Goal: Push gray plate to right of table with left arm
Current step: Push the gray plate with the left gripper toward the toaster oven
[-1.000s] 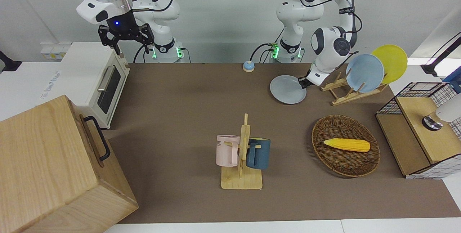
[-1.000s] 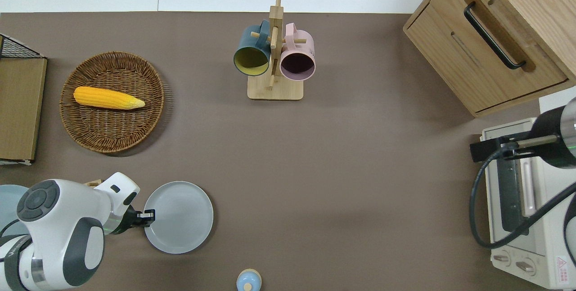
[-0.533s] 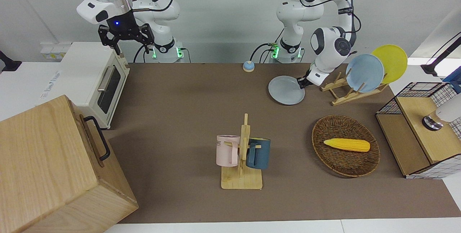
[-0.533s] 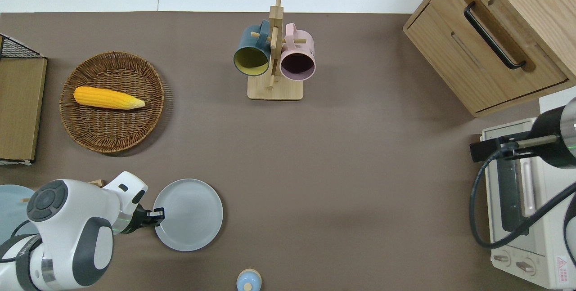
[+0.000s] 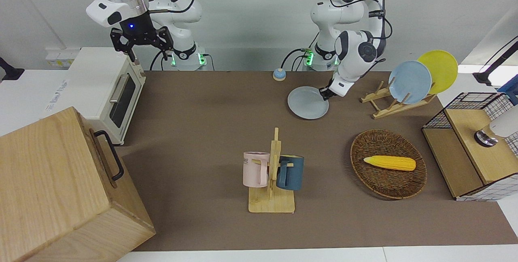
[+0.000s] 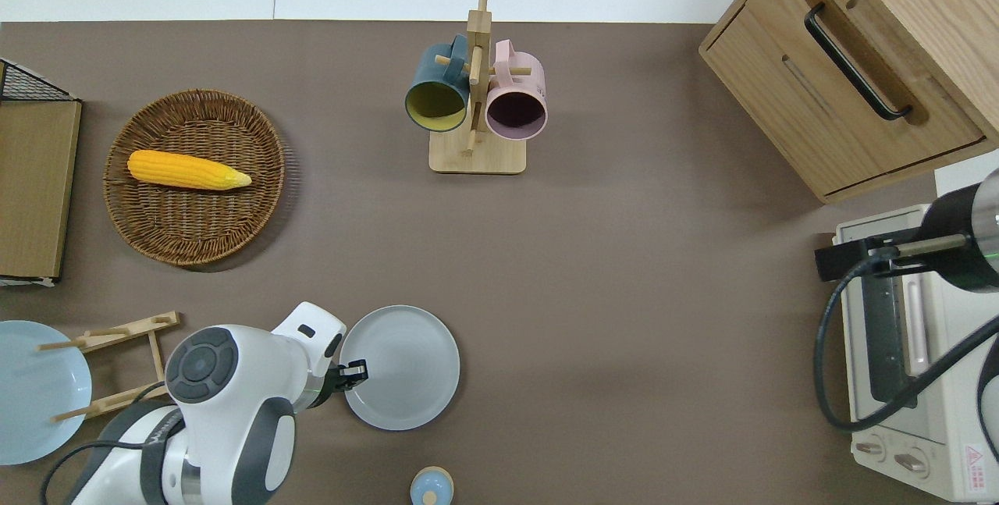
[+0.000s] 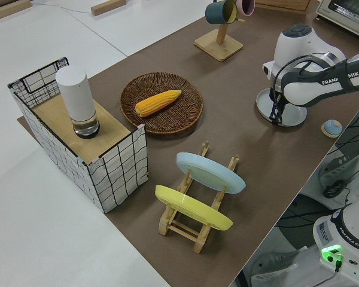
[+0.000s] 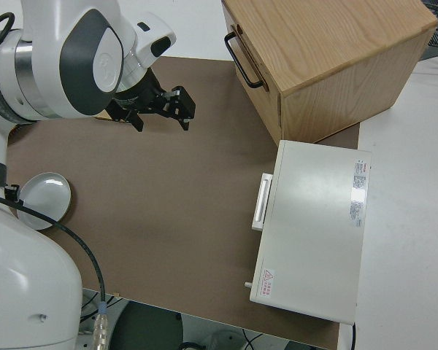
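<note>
The gray plate [image 5: 307, 103] [image 6: 402, 368] lies flat on the brown table [image 5: 202, 132], close to the robots' edge and a little toward the left arm's end from the middle. My left gripper [image 5: 324, 94] [image 6: 355, 372] is shut and low at the table. Its fingertips touch the plate's rim on the side facing the left arm's end. In the left side view the wrist hides part of the plate [image 7: 287, 115]. The right arm is parked with its gripper [image 5: 147, 51] [image 8: 163, 117] open and holding nothing.
A wooden plate rack [image 5: 394, 102] holding a sky-blue and a yellow plate stands toward the left arm's end. A basket [image 6: 195, 177] with corn, a mug rack [image 6: 476, 99], a small blue bell [image 6: 431, 485], a toaster oven [image 5: 101, 88] and a wooden cabinet [image 5: 60, 189] are also on the table.
The left gripper has slid along the table toward the right arm's end, and the gray plate has moved that way with it, away from the plate rack.
</note>
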Robot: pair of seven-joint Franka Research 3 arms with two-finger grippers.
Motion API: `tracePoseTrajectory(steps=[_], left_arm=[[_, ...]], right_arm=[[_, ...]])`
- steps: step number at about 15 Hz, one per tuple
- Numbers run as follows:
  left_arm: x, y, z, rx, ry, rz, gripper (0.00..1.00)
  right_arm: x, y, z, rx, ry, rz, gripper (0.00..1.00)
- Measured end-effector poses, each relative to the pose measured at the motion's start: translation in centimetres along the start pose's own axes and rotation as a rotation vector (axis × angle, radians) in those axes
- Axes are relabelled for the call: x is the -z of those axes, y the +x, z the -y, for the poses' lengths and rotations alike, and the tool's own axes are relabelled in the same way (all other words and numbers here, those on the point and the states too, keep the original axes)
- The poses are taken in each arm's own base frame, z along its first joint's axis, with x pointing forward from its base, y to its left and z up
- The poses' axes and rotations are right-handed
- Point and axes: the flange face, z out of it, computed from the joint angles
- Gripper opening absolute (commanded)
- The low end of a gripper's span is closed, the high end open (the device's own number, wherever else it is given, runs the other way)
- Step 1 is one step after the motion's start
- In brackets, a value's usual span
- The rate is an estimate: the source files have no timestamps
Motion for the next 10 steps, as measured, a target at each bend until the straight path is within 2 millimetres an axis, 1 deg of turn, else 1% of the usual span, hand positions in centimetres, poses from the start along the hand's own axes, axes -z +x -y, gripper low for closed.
tracePoseTrajectory(steps=[2,4,6,10], left_arm=[[-0.5,-1.2,-2.6,0.004,-0.012,-0.019,0.00],[-0.8,-2.3,-4.7,0.000,-0.013,-0.036,0.00],[-1.0,-3.0,-6.3,-0.020,-0.020,-0.041,0.00],[-1.7,-4.2,-10.4,-0.055,-0.046,-0.050,0.00]], right_arm=[[0.0,0.0,0.0,0.000,0.000,0.000,0.996],[0.0,0.0,0.0,0.000,0.000,0.000,0.996],[0.0,0.0,0.0,0.000,0.000,0.000,0.996],[0.0,0.0,0.0,0.000,0.000,0.000,0.996]])
